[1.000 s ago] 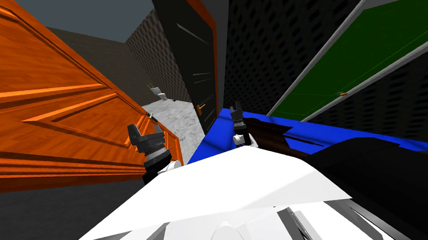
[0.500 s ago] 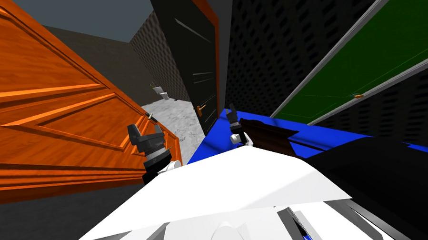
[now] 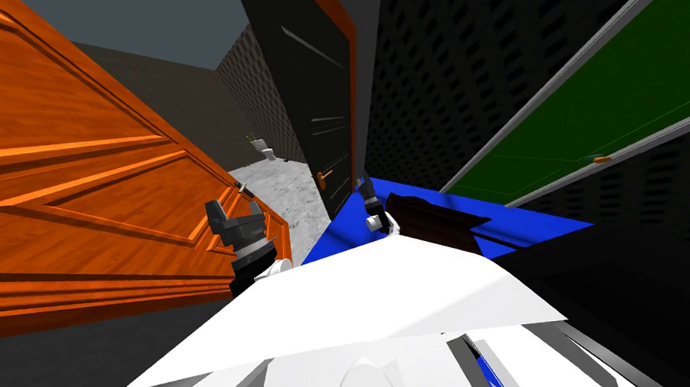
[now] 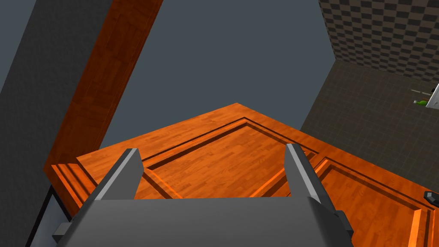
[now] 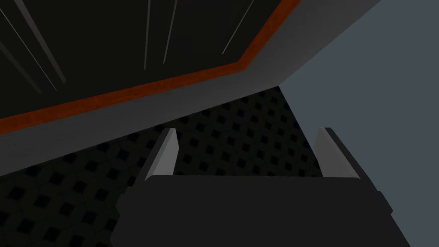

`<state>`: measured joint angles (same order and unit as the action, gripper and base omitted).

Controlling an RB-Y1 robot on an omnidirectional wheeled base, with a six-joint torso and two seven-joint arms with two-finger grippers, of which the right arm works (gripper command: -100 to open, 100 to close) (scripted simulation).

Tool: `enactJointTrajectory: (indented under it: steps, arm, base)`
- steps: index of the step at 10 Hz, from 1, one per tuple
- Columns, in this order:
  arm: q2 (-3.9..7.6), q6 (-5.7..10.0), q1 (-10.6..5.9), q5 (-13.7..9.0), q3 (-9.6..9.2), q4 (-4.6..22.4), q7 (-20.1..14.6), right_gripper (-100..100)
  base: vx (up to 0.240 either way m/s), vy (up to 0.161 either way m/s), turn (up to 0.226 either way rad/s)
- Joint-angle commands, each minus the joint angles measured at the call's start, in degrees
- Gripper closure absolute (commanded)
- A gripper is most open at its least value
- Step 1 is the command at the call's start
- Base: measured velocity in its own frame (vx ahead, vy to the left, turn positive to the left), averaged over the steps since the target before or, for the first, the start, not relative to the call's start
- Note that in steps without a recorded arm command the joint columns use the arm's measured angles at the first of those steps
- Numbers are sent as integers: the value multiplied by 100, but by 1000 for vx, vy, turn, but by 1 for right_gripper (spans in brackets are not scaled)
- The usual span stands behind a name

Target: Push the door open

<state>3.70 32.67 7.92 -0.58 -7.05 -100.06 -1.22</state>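
We are standing just beside the orange wooden door (image 3: 89,184), which is swinging wide on our left, its panelled face running along that side and its dark handle (image 3: 242,185) sitting near its free edge. We are holding the left gripper (image 4: 212,150) up close to this face near that edge. Its two fingers are standing spread about a third of the wrist view apart with nothing between them, and we cannot tell whether they are touching the wood. Beyond the door's edge a grey marbled floor (image 3: 282,192) is showing. We are raising the right gripper (image 5: 248,131) ahead of us, its fingers likewise parted and empty, pointing toward a dark door (image 3: 320,89) in an orange frame. A green door (image 3: 605,97) is lying well off to our right.
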Motion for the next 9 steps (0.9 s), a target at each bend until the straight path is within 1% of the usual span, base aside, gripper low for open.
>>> enactJointTrajectory:
  steps: [1, 5, 6, 9]
  arm:
    - [49, -27, -163, -14, -73, 286, -81, -100]
    - [56, -109, -625, -7, -299, 1036, -208, -100]
    - [56, -109, -625, -7, -299, 1063, -208, -100]
    - [49, -172, -977, -3, -471, 1645, -305, -100]
  base:
    - [94, -77, 83]
    - [91, -96, 78]
    - [52, -59, 28]
    - [64, -58, 71]
